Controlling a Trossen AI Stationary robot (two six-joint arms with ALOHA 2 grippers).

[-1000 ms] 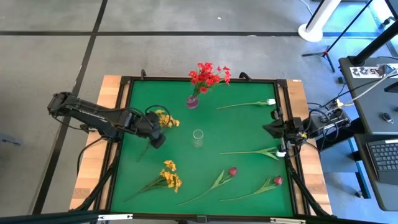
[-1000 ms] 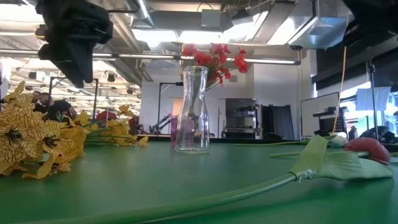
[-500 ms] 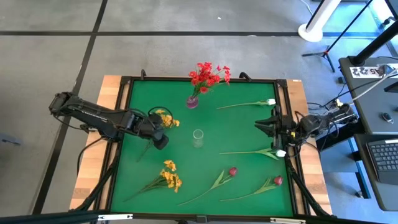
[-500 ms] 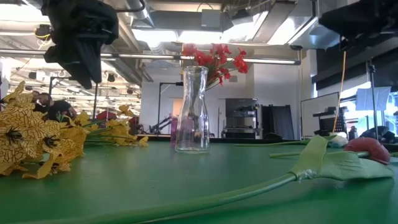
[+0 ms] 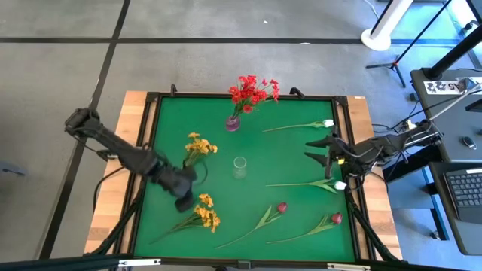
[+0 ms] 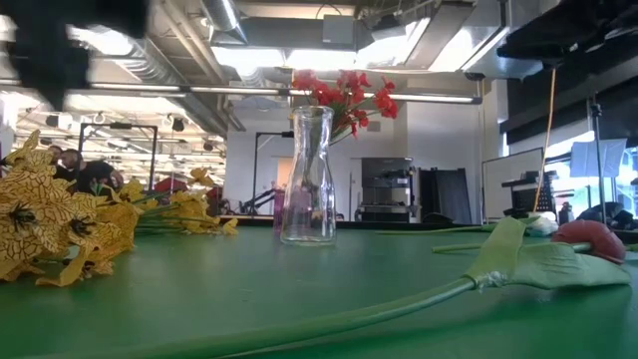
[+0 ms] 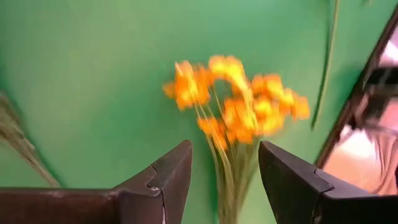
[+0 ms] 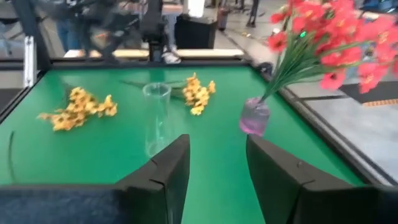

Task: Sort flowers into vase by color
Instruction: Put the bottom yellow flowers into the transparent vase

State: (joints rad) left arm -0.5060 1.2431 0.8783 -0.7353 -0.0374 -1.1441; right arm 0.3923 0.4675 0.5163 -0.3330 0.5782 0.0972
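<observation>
Two yellow-orange bunches lie flat on the green mat, one near the front and one farther back. My left gripper hangs open over the front bunch; its fingers stand on either side of the stems without touching them. Red flowers stand in a purple vase. A clear vase stands empty at the middle. Two white buds and two dark-red buds lie at the right. My right gripper is open at the right edge and points toward the clear vase.
A raised black frame runs around the green mat. Bare mat lies between the clear vase and my right gripper. In the low view, the front yellow bunch and a dark-red bud with its leaf lie close to the camera.
My left gripper has swung away from the far yellow bunch toward the table's near edge and now hangs over the front bunch, still open. My right gripper has come in from the right edge toward the table's middle and has opened.
</observation>
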